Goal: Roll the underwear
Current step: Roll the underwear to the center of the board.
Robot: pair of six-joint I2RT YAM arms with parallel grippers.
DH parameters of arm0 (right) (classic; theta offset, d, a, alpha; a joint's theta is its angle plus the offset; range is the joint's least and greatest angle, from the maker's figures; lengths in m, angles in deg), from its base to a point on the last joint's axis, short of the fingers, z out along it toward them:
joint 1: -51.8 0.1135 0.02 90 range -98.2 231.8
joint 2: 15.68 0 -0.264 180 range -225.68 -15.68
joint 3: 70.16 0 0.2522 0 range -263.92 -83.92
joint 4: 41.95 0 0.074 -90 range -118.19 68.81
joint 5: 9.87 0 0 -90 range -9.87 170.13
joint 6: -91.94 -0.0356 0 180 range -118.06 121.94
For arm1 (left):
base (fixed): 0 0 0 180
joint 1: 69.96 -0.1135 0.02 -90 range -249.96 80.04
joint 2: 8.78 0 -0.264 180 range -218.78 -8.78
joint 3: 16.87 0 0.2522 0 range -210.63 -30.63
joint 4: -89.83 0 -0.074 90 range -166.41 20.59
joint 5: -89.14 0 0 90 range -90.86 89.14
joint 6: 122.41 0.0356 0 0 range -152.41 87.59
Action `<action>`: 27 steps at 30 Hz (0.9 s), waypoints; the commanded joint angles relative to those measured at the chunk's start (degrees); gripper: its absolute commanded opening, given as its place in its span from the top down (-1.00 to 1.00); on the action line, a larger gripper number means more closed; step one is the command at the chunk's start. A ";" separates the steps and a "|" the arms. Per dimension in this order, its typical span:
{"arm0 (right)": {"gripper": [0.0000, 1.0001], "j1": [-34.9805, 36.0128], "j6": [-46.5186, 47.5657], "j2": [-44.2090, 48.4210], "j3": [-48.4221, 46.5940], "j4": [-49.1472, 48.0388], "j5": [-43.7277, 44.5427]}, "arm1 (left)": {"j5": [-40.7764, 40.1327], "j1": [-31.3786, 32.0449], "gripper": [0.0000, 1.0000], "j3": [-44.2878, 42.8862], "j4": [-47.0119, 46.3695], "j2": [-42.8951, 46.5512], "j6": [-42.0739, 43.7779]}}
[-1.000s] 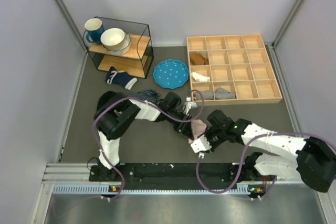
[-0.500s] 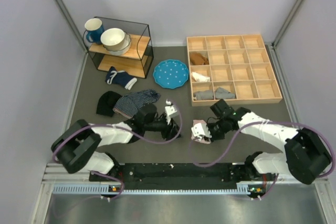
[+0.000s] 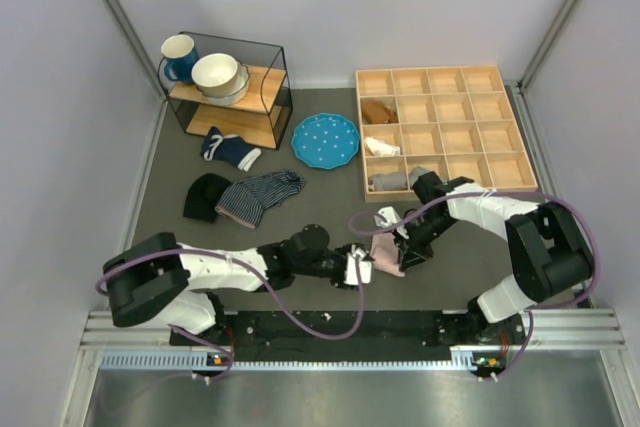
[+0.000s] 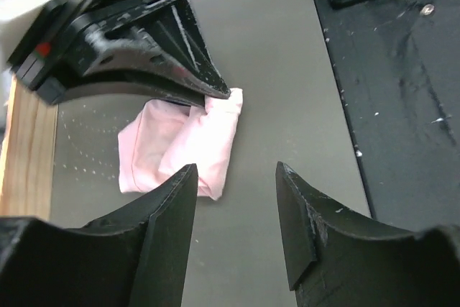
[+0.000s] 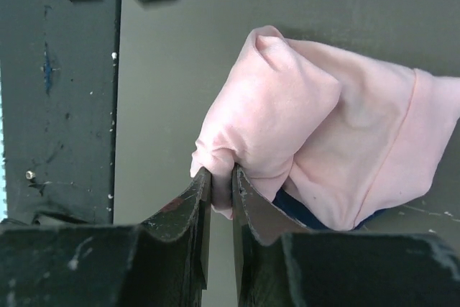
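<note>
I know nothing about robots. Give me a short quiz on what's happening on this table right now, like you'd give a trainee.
1. True or false: the right gripper is shut on the small pink cloth underwear.
2. The left gripper is: A) open, holding nothing; B) clamped on the underwear; C) shut, holding nothing.
3. What colour is the ceramic mug on the wood-and-wire shelf?
Key: 1 true; 2 A; 3 blue.
</note>
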 commanded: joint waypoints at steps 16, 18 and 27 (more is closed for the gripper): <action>0.73 -1.97 2.63 -3.08 -2.27 5.46 -2.62 | -14.73 5.36 -0.03 -18.27 15.81 -18.99 17.48; 0.69 -1.97 2.54 -3.00 -2.53 5.46 -2.79 | -14.29 5.44 0.16 -19.77 18.18 -20.13 16.34; 0.13 -9.95 -1.67 8.57 -3.59 1.78 -5.16 | -10.70 3.25 1.00 -26.09 29.96 -23.39 3.35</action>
